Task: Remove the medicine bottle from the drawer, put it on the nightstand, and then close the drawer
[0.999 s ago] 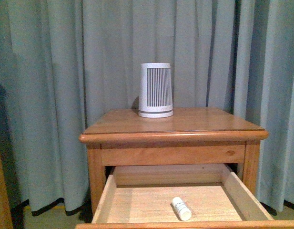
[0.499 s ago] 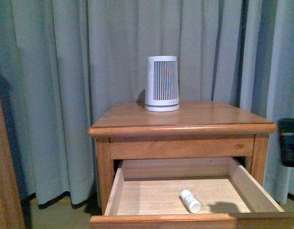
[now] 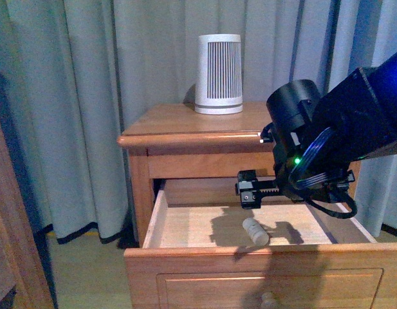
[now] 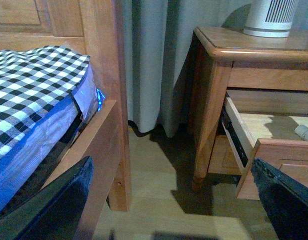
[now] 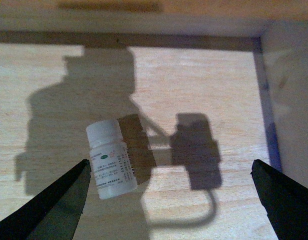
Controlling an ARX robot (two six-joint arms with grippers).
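Black arm [image 3: 343, 119], green light [image 3: 295, 160], looped cable [image 3: 333, 210]

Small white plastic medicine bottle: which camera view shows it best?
Right wrist view: the small white plastic medicine bottle lies on its side, cap and printed label plain. Front view shows it small in the pale wooden drawer; left wrist view only a sliver.

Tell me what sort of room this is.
Probably a bedroom: a wooden nightstand stands beside a bed with checked bedding, and long grey curtains hang behind it.
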